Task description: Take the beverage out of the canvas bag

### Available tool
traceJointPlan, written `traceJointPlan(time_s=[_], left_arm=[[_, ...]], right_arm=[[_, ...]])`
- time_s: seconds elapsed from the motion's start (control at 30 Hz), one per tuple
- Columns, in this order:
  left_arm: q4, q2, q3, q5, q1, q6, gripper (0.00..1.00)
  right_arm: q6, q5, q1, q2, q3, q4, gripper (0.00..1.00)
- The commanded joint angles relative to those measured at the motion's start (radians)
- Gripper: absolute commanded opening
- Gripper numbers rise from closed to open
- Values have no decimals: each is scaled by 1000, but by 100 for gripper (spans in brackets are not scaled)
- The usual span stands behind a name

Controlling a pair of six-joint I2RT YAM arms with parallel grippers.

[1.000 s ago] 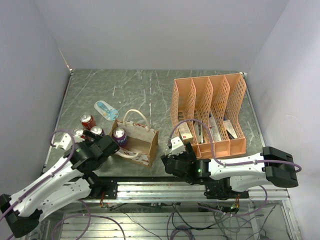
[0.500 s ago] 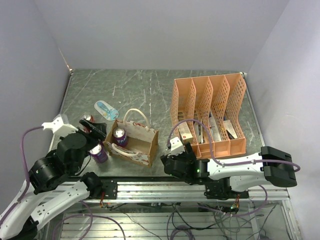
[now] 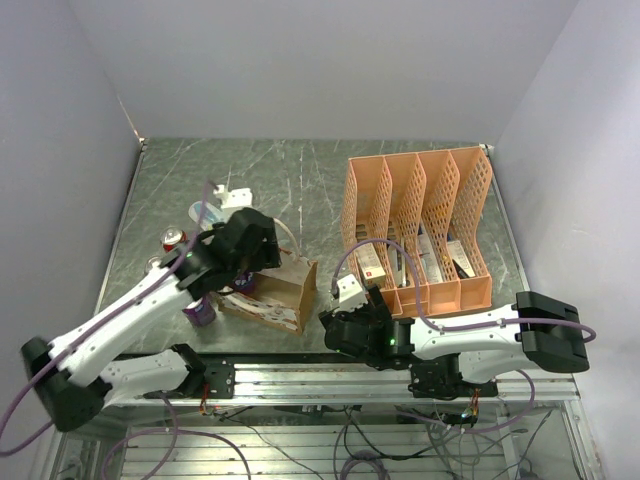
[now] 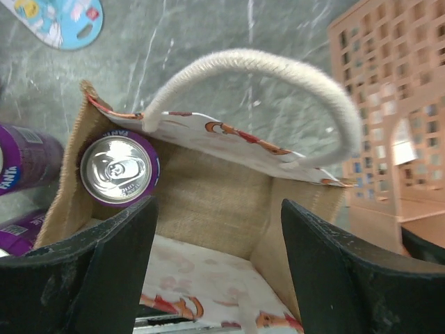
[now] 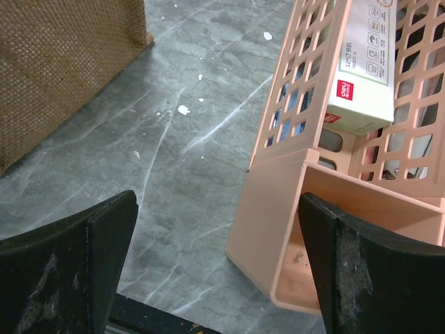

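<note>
Lowest in the left wrist view, the left gripper (image 4: 219,205) hangs over the mouth of the tan-brown canvas bag (image 4: 208,191), jaws spread wide and holding nothing. Just past its left finger, a purple aluminium beverage can with a silver pull-tab top (image 4: 118,168) stands upright in the bag's left corner, pressed against the burlap walls.

The can should be rigid but thin-skinned, smooth and rather slick, and weighty if full. The best hold is probably across its round side just under the rim, squeezing moderately. The soft walls should yield to a finger sliding in beside it.

The rest of the bag's inside, centre and right, looks empty. Beyond, the cream rope handle (image 4: 278,66) arches over the far wall, so a straight lift is safest.

More purple cans (image 4: 24,167) lie outside at the left edge. The orange plastic file rack (image 4: 389,90) is at the right.

The right gripper (image 5: 217,202) is also wide open and empty, low over the grey marbled table (image 5: 174,160).
</note>
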Motion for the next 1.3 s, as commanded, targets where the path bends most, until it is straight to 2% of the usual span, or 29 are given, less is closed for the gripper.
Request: traceJointPlan(time_s=[0.0, 0.23, 0.43, 0.77, 1.27], left_arm=[[-32, 111, 8, 36, 4, -35, 81], [81, 79, -121, 126, 4, -134, 82], [41, 38, -201, 102, 4, -276, 84], [-89, 14, -222, -132, 4, -430, 91], [-78, 201, -185, -296, 5, -608, 96]], right_arm=[[39, 33, 10, 10, 22, -18, 100], [35, 32, 14, 0, 19, -12, 100], [33, 32, 14, 1, 20, -13, 100], [41, 39, 19, 10, 26, -22, 100], [56, 56, 28, 35, 42, -42, 100]])
